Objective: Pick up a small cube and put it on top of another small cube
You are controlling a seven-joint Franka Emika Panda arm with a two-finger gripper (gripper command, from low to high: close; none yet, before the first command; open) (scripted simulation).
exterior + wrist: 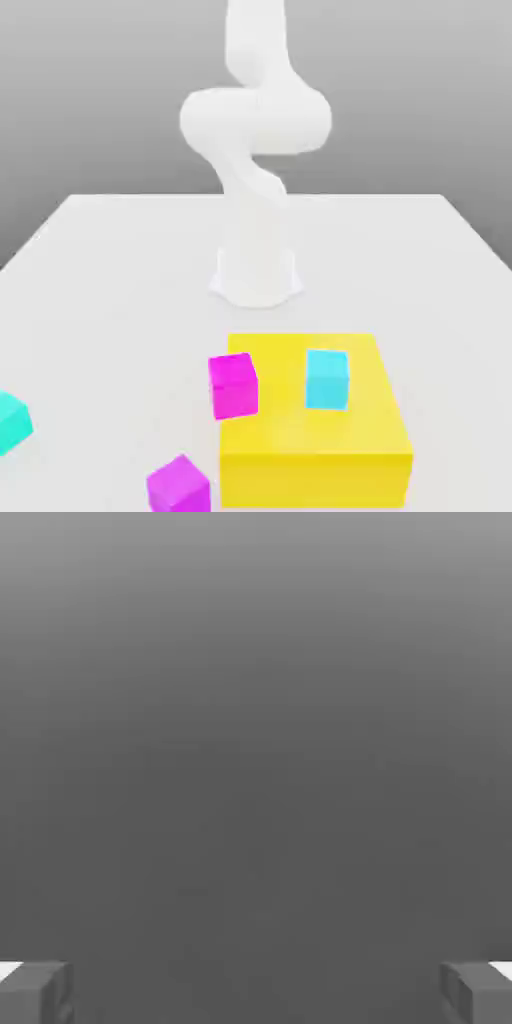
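turquoise cube (pixel 12 424) at far left, claw (pixel 256 994) open

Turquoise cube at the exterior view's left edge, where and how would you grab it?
I'd take the turquoise cube by two opposite upright faces, coming from straight above. It looks like a plain block with flat sides, seemingly sitting on the table with open space around what's visible. It seems turned at an angle, so the end effector should probably twist to match its faces.
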